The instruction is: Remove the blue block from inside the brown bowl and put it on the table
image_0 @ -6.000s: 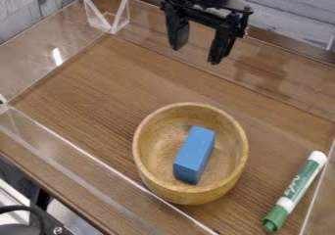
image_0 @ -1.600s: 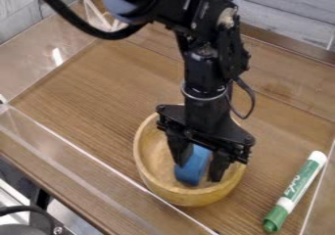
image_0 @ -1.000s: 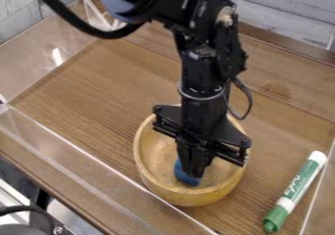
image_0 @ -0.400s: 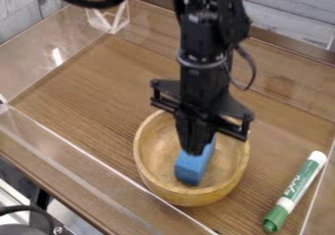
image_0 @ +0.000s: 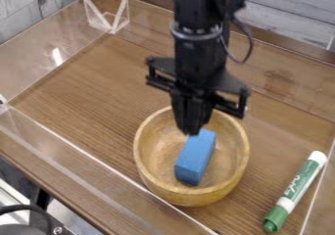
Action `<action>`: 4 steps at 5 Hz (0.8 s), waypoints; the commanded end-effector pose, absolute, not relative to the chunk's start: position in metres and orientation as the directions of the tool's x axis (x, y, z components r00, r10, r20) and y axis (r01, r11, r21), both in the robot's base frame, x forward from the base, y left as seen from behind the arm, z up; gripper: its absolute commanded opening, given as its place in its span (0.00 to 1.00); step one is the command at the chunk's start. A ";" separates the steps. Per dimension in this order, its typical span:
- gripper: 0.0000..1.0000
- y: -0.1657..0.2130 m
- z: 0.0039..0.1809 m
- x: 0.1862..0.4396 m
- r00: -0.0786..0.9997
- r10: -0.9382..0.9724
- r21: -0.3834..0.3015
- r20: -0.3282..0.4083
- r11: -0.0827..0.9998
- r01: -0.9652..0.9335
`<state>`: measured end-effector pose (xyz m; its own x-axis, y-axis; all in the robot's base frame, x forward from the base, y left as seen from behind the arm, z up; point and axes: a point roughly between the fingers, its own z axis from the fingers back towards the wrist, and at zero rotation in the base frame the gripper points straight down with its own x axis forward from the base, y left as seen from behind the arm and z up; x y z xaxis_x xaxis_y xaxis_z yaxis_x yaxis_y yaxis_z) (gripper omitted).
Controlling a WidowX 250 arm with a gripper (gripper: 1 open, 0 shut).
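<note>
the blue block (image_0: 195, 158) lies in the brown bowl (image_0: 157, 170), lower centre of frame, long axis running near-to-far; just above its far end hangs the gripper (image_0: 195, 127), fingers pressed together, apparently gripping nothing.

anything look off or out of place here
Nothing is spilled or broken. One oddity: the gripper has its jaws shut and hangs over the brown bowl, yet the blue block lies slanted on the bowl's floor, seemingly not gripped. The green marker lies on the table beside the bowl.
</note>
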<state>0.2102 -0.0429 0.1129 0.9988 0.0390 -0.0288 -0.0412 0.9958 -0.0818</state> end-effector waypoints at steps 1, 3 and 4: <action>0.00 -0.036 0.138 0.220 0.998 0.039 -0.097 0.041 0.995 -0.035; 1.00 -0.027 0.141 0.221 0.999 0.028 -0.099 0.046 0.995 -0.024; 1.00 -0.027 0.136 0.221 0.999 0.023 -0.099 0.040 0.995 -0.019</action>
